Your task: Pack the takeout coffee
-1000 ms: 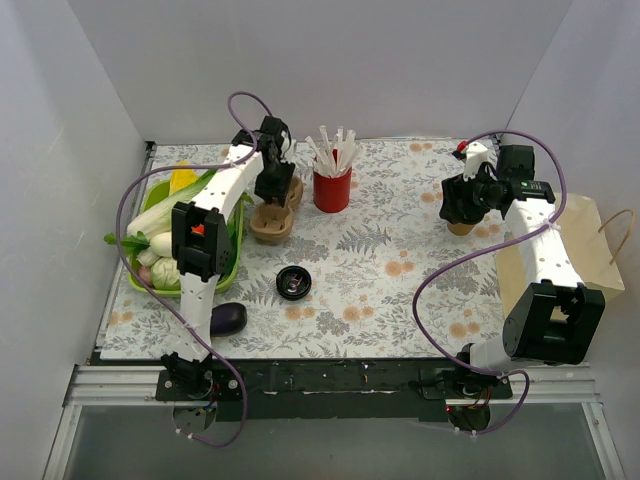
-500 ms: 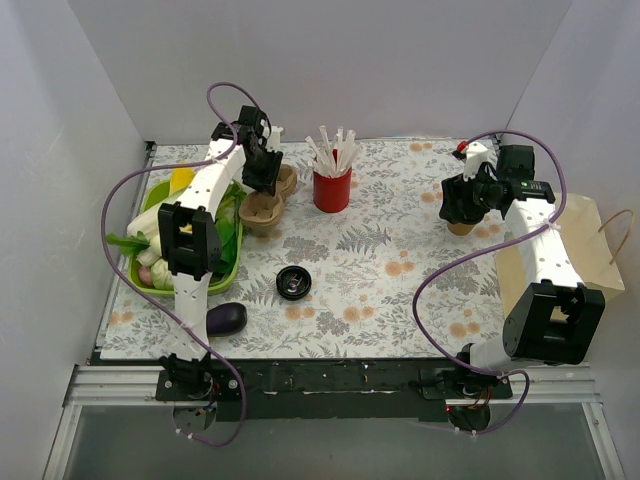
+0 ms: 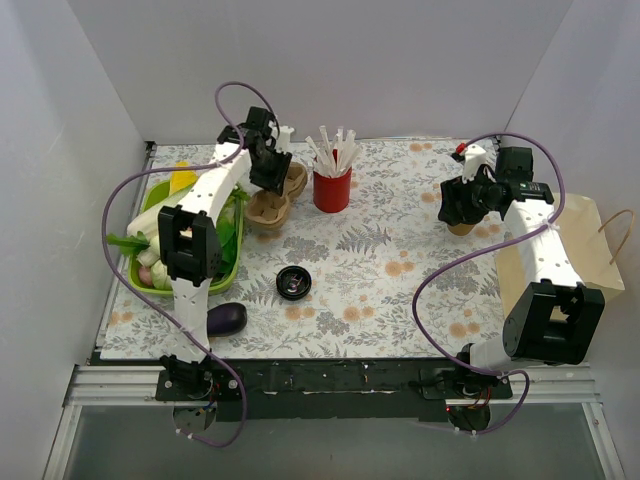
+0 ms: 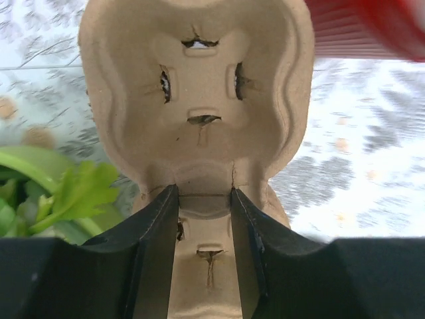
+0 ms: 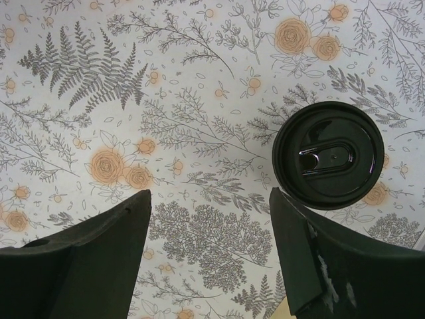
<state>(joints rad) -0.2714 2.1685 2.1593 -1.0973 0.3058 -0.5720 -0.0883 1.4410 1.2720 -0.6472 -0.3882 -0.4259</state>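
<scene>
The flowered surface point(image 3: 400, 260) carries everything, and a paper bag point(image 3: 592, 238) lies off its right edge, just outside the right arm point(image 3: 540, 255). That arm is plainly the nearer one to the coffee point(image 3: 460, 227), which stands upright on the right half of the surface. It is well apart from the carrier point(image 4: 199, 100), over on the left beside the red cup point(image 3: 332, 190). The right end effector point(image 5: 210, 196) hangs just over the coffee with its fingers spread wide and nothing between them. From its wrist view the cup shows only as a round black lid point(image 5: 328, 164). That tells me the cup's long axis runs vertical, pointing roughly at that camera. I take the lid to be sitting on the coffee, though the tan sides are hidden there. What matters for the next move is that the lid lies not in the gap but off toward the finger on the right of that view, a little beyond its tip. So I'd judge the end effector has to shift that way and come down before it can straddle the cup. The left end effector point(image 4: 202, 196) is busy, clamped on the ridge in the middle of the carrier between its wells, far from the coffee.
</scene>
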